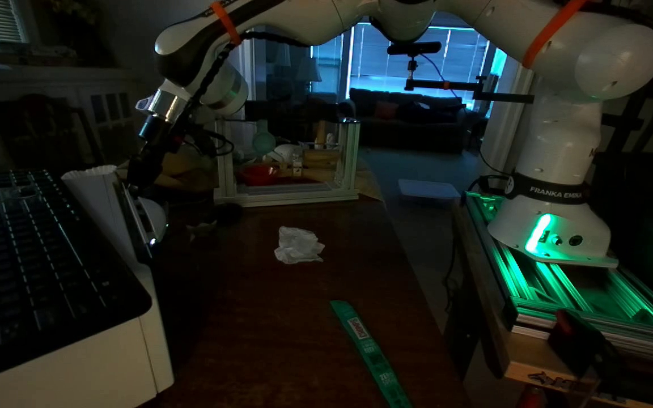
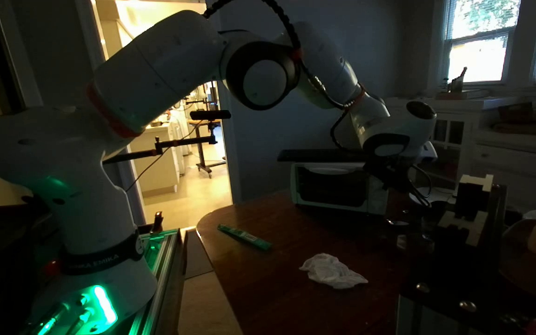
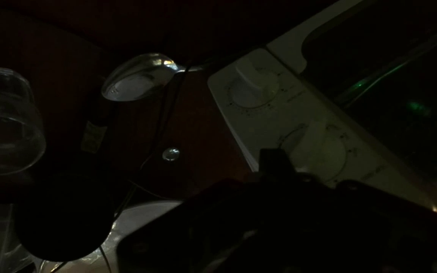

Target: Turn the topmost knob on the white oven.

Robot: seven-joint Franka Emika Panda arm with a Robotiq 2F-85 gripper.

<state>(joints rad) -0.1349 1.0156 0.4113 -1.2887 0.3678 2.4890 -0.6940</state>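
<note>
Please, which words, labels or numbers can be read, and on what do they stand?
"FRANKA EMIKA": black band of the robot base.
Green strip: perhaps "ZE"; remaining print too blurred.
White oven: dial markings too dark and small.
Wooden edge, robot arm: marks unclear.

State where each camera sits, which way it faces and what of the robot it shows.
In an exterior view: near an end of the table, facing the sofa and window; base, arm and claw show.
In an exterior view: from roughly the opposite side, facing the white oven and lit doorway; the same parts show.
In the wrist view: carried by the arm, facing the oven's knobs and a spoon; the claw's dark shape shows.
Both exterior views share the green strip and crumpled white sheet.
</note>
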